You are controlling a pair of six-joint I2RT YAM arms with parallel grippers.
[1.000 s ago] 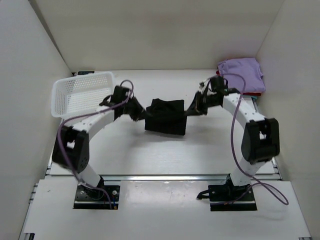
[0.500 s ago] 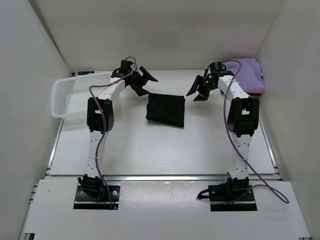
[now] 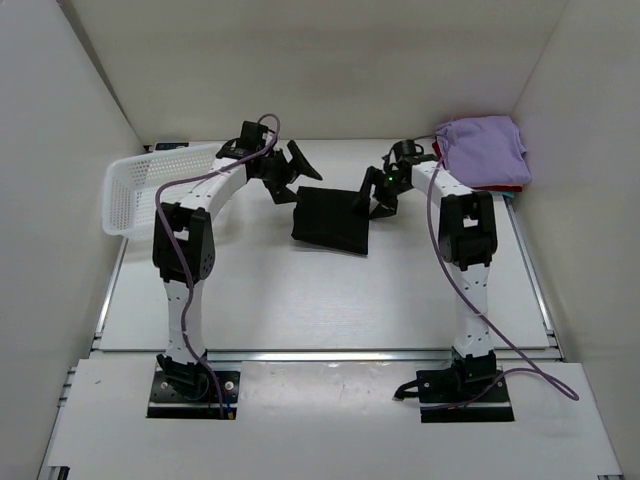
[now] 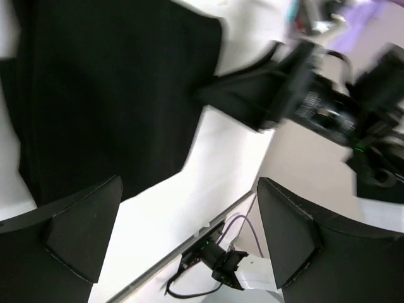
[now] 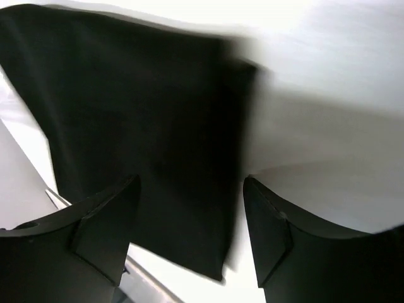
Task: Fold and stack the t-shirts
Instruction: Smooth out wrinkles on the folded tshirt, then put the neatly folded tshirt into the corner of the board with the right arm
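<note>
The black t-shirt (image 3: 330, 222) lay folded into a rough rectangle near the middle of the white table (image 3: 300, 300), flat and released by both arms. The left gripper (image 3: 295, 178) hung just beside the shirt's far left corner with its fingers spread wide and nothing between them. In the left wrist view, that same gripper (image 4: 189, 183) showed its two dark fingers (image 4: 82, 233) far apart, with the black t-shirt (image 4: 113, 95) below and ahead and bare table under the gap.

The right gripper (image 3: 368, 195) sat over the shirt's far right edge, its jaws parted and empty. From the right wrist camera, the gripper (image 5: 190, 180) looked down between its fingers (image 5: 101, 227) at the black t-shirt (image 5: 139, 126), whose edge was blurred. It could not be told whether a finger touched the cloth.

In the far right corner of the table stood the stack of folded t-shirts, well apart from the black one. A lavender t-shirt (image 3: 485, 148) lay on top, and the edge of a red t-shirt (image 3: 512, 185) showed beneath it. A white mesh basket (image 3: 150, 190) sat at the far left, just beside the left arm's wrist. Purple cables (image 3: 440, 270) ran along both arms. Any lettering on the arms was too small to read.
</note>
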